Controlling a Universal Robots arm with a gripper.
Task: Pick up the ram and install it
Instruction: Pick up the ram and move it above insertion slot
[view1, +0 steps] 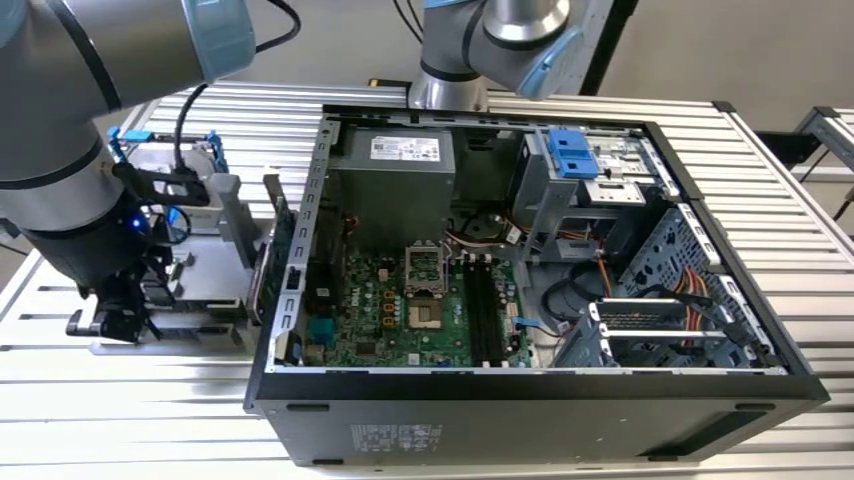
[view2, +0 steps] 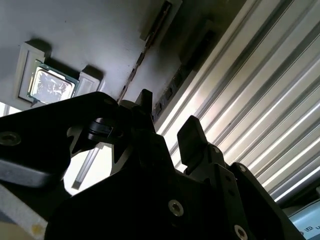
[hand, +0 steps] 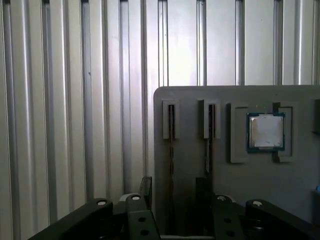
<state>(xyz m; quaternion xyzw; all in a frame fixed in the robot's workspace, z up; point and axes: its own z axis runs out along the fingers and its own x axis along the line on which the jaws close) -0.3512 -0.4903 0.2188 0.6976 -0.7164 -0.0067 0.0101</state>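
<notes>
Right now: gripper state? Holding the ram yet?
Gripper: open, holding nothing; fingertips sit either side of the ram stick farther from the processor chip, standing in the grey holder.

Black, grey and silver

Black pincer (hand: 174, 187). Between its jaws the ram (hand: 171, 150) is a dark strip in a plain grey holder (hand: 190, 150); beside it, a processor (hand: 266, 131) with silver lid and green rim. Beyond, the worktop (hand: 75, 100) is silver, striped with ribs.
</notes>
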